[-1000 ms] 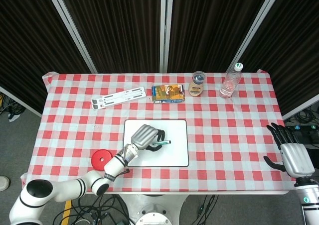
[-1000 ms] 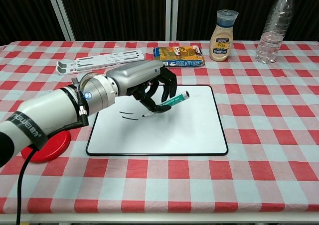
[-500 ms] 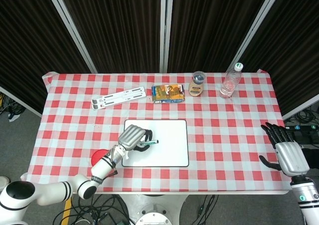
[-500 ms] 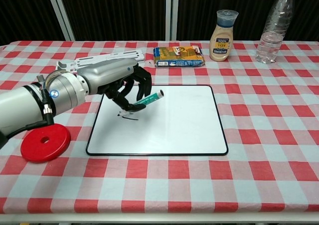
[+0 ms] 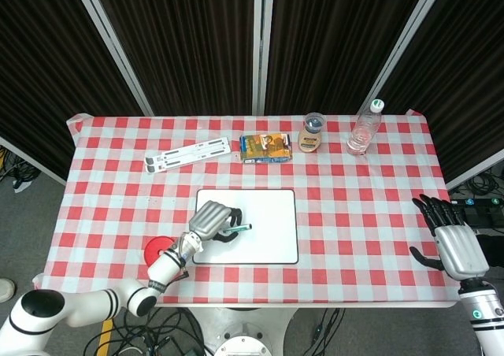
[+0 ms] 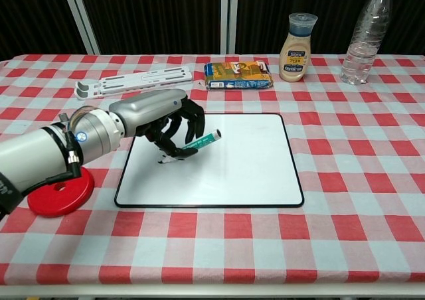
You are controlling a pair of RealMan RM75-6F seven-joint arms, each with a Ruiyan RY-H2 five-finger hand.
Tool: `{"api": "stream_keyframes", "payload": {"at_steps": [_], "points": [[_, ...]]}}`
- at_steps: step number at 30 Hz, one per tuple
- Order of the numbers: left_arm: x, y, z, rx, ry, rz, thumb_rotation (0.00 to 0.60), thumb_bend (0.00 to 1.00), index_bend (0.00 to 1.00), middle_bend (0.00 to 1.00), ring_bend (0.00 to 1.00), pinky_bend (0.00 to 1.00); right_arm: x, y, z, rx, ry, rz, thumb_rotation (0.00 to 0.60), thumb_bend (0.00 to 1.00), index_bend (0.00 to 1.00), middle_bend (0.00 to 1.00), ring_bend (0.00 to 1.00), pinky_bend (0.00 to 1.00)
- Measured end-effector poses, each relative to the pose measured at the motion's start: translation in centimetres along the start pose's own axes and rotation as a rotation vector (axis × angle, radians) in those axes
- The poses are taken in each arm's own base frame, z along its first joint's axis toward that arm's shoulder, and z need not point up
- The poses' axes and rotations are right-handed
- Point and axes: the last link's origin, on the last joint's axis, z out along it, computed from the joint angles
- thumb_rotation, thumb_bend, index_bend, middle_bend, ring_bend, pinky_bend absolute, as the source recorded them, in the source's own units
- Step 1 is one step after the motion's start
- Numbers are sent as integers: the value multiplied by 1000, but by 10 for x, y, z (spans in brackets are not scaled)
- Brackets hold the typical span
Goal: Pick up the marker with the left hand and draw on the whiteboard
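My left hand point(image 6: 163, 117) point(image 5: 209, 218) hovers low over the left part of the whiteboard point(image 6: 232, 167) point(image 5: 264, 234) and grips a green marker point(image 6: 202, 141) point(image 5: 239, 228). The marker lies slanted, its tip down at the board's left side where short black strokes point(image 6: 169, 159) show beside the fingers. My right hand point(image 5: 453, 242) hangs off the table's right edge with its fingers spread, holding nothing; the chest view does not show it.
A red disc point(image 6: 58, 190) point(image 5: 157, 251) lies left of the board. Along the back stand a white folding stand point(image 6: 136, 82), a snack packet point(image 6: 238, 74), a sauce bottle point(image 6: 297, 46) and a water bottle point(image 6: 364, 38).
Over the second my left hand slid the marker leftward across the board, then edged slightly right and lower. The right hand shifted a little inward.
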Motion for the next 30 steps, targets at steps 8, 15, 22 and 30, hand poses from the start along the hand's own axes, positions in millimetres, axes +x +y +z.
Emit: {"api": "stream_keyframes", "payload": {"at_steps": [8, 15, 22, 30], "points": [[-9, 29, 18, -53, -20, -19, 600, 380, 587, 595, 715, 892, 3, 11, -8, -30, 4, 0, 600, 167, 0, 27, 0, 0], [-1, 56, 30, -111, 0, -26, 600, 380, 584, 590, 714, 892, 8, 17, -12, -41, 20, 5, 600, 166, 0, 27, 0, 0], [40, 35, 13, -98, 60, 52, 600, 379, 570, 571, 694, 877, 6, 16, -10, -27, 19, 10, 600, 166, 0, 27, 0, 0], [61, -12, -9, 32, 67, 405, 600, 379, 555, 553, 680, 851, 1, 6, -3, 14, 9, 17, 600, 166, 0, 27, 0, 0]]}}
